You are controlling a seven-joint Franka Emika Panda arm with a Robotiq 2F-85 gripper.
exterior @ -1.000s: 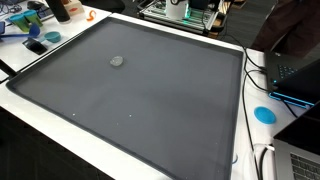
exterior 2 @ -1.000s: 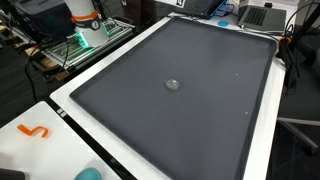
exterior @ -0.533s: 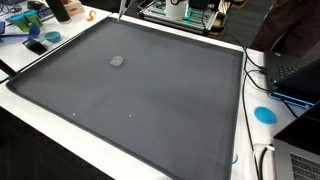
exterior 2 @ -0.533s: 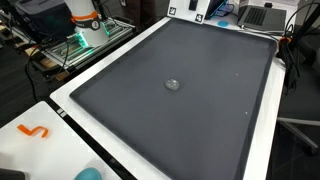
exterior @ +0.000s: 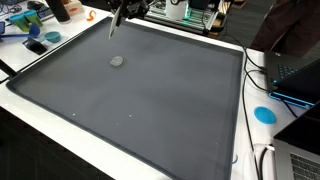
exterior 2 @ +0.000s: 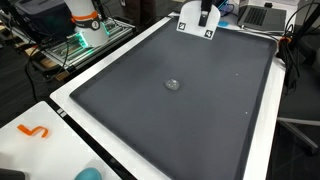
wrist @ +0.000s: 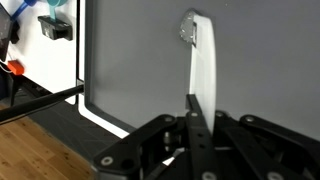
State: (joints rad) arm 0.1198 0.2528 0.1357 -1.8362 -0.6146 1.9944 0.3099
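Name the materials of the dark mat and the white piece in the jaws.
The mat is probably rubber or foam: matte dark grey, no glare. The white piece looks like stiff card or thin plastic: flat face in an exterior view, thin straight edge in the wrist view.
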